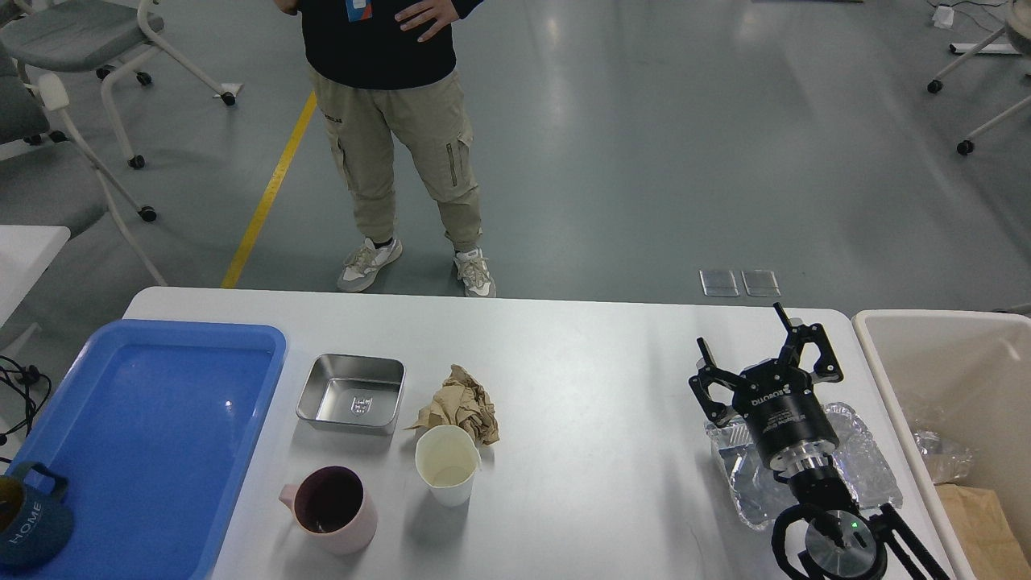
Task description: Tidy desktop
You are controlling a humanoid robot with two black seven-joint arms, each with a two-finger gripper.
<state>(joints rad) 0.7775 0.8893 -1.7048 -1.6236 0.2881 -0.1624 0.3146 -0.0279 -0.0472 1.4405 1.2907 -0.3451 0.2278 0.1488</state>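
Grey polished floor stretches away behind the work area, with wheeled chairs at the far left and right and a person point(391, 121) in khaki trousers standing just beyond the far edge. Nearest the robot lies the desktop point(580, 379), a broad, smooth white slab with rounded corners that fills the lower half of the view. At its left end sits a glossy blue plastic tray point(153, 419), with a dark blue mug point(28, 515) marked HOME in its near left corner. Off the right end stands a beige bin point(878, 354) holding crumpled plastic and brown paper.

Loose items remain on the white surface: a crinkled, shiny foil tray point(866, 463) near the right end, a shallow rectangular steel dish point(351, 393), a pink mug point(330, 509), a cream paper cup point(445, 464), and a wad of crumpled brown paper point(461, 409) just behind the cup.

Only the right gripper point(761, 362) shows; it hovers over the foil tray's far edge with its fingers spread and nothing between them. The left one is out of view.

Clearing looks partway done. Judging by position, the foil tray is the next piece to pick up. Thin foil will likely buckle, so the next move calls for descending onto a rim, closing gently, and carrying it right to the bin.
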